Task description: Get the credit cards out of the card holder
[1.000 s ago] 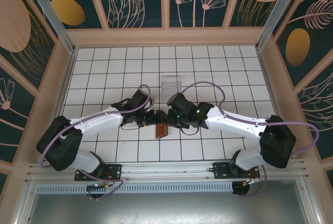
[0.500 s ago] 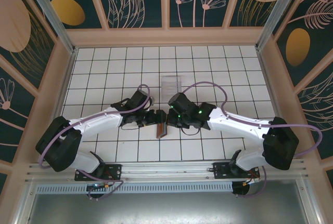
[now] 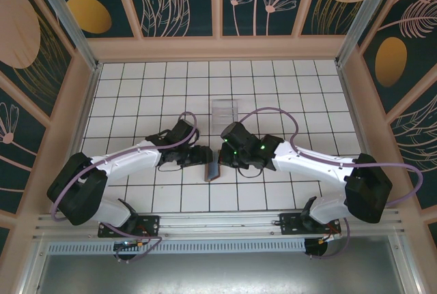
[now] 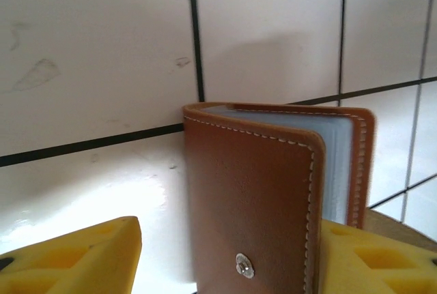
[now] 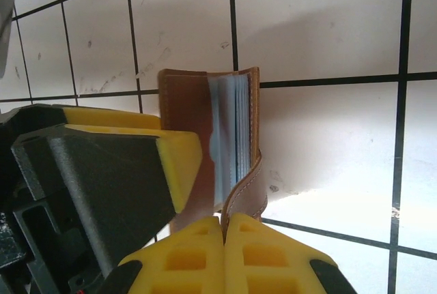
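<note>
White-tiled table (image 3: 136,89), centre: card holder (image 3: 212,169) is held on edge by its strap tab (image 5: 247,192), pinched in the closed right gripper (image 5: 225,229); left gripper (image 3: 205,156) jaws have been drawn in around it since a second ago, not yet clamped; credit cards judged still pocketed.

The wallet (image 3: 212,170) stood on edge at the middle of the table (image 3: 136,89). It was hemmed in by the left gripper (image 3: 203,157) on one side and by the right gripper (image 5: 225,234), pinched on the strap (image 5: 246,195), on the other. One pad (image 4: 75,253) of the left gripper stood off the cover, leaving a slot of bare tile. Beyond the wallet's far edge the tiles lay open up to the clear stand (image 3: 224,110), well apart. The walls (image 3: 68,123) fenced the table's sides.
</note>
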Action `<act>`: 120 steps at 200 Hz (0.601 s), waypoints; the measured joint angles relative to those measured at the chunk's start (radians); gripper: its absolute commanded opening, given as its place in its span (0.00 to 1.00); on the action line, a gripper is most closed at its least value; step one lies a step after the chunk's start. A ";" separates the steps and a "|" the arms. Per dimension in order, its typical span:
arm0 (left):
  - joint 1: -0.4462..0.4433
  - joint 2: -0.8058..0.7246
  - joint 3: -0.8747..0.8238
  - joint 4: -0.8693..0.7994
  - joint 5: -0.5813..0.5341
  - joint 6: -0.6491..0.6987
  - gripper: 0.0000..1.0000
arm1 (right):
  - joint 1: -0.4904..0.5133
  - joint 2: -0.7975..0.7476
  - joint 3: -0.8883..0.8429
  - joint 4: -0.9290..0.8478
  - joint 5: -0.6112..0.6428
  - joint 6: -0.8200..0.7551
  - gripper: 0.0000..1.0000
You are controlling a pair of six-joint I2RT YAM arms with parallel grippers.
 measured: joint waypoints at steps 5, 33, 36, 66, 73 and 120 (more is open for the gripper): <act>0.000 0.000 0.001 -0.005 -0.005 0.002 0.60 | 0.000 0.000 -0.002 0.000 0.001 0.000 0.00; 0.000 -0.008 0.008 -0.041 -0.051 0.011 0.54 | 0.000 0.000 -0.006 -0.008 0.008 0.000 0.00; 0.000 -0.010 0.008 -0.043 -0.053 0.011 0.54 | 0.000 0.000 -0.006 -0.008 0.010 0.000 0.00; 0.000 -0.028 0.009 -0.071 -0.092 0.016 0.47 | 0.000 0.000 -0.006 -0.016 0.019 0.003 0.00; 0.000 -0.031 0.009 -0.074 -0.098 0.016 0.44 | 0.000 0.000 -0.006 -0.018 0.019 0.003 0.00; 0.000 -0.035 0.009 -0.079 -0.112 0.012 0.29 | 0.000 -0.002 -0.006 -0.019 0.022 0.004 0.00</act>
